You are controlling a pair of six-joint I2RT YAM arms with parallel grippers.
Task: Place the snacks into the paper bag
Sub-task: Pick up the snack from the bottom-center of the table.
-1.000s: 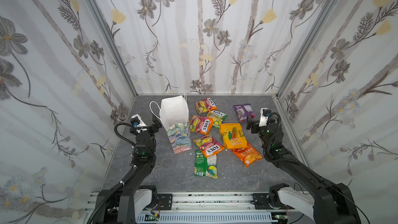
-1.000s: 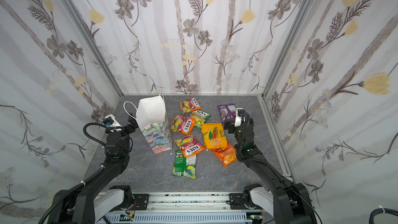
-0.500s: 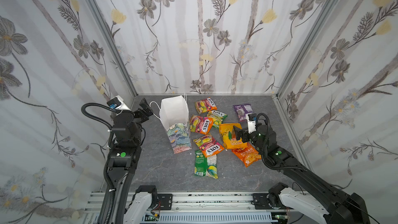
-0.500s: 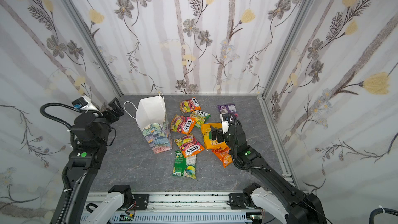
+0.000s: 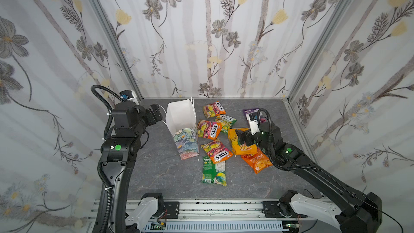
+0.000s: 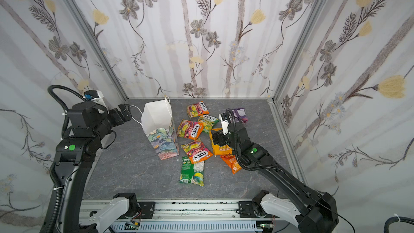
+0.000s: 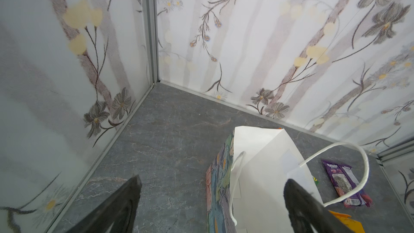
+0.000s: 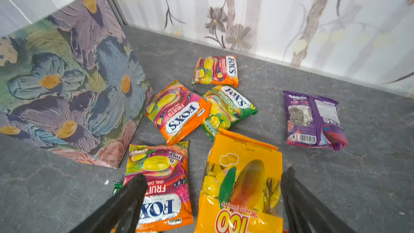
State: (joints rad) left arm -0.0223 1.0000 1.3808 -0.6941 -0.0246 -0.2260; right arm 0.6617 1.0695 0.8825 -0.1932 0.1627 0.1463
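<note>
The paper bag (image 5: 187, 142) stands upright left of the middle of the bench (image 5: 156, 171), whose surface is grey and veined like stone. The bag is a tall rectangular box of stiff paper with a brush-textured floral print outside, a plain white lining and thin white cord handles (image 7: 365, 169). Just to its left, near the rim and one handle loop, the left gripper (image 5: 156, 113) hangs with its dark fingers spread wide and holds nothing.

Right of the bag the snacks lie flat on the bench, all glossy, crinkled pillow packs. Three orange-pink FOX'S packs (image 5: 208, 129) and a green FOX'S pack (image 5: 226, 122) lie closest to the bag. A green-white packet (image 5: 214, 171) lies nearest the front. Further right are the yellow mango packet (image 5: 243, 146), an orange packet (image 5: 257, 161) partly under it, and a purple packet (image 8: 313, 119) toward the back wall.

The right gripper (image 5: 240, 136) is well above the yellow mango packet with its fingers (image 8: 132, 193) apart, not clamped on it.
</note>
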